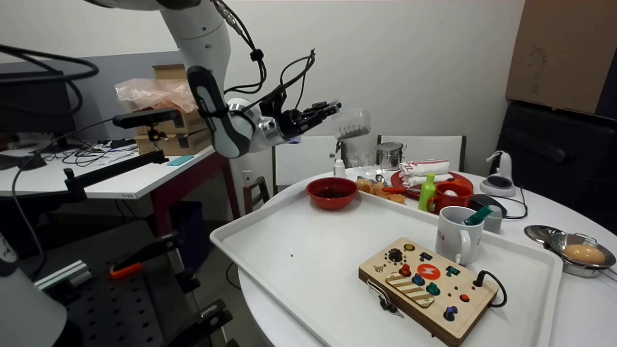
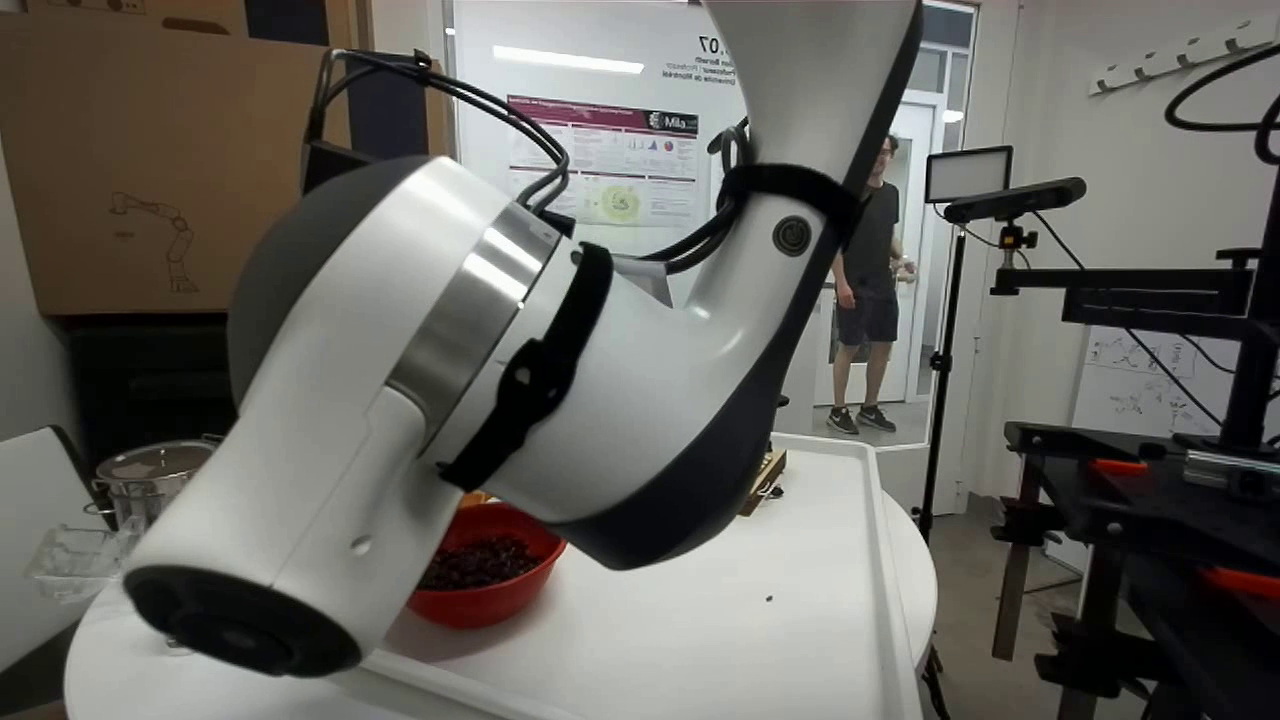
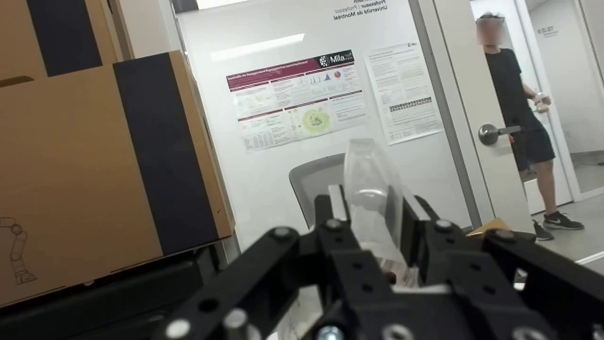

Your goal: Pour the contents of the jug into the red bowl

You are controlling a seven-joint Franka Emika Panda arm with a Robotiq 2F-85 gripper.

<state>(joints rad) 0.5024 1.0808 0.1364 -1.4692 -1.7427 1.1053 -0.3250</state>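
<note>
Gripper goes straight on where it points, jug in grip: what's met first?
Nothing close shows ahead of the gripper and jug. In the wrist view, what looks like a grey chair back or the postered white wall would likely come first; depth is unclear.

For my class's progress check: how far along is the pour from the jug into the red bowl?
Done: the gripper holds the clear jug tilted, and dark pieces already lie in the red bowl.
In hand: pouring, with falling bits visible between jug and bowl.
Left: dark contents show inside the jug, so the rest likely needs tipping out.
</note>
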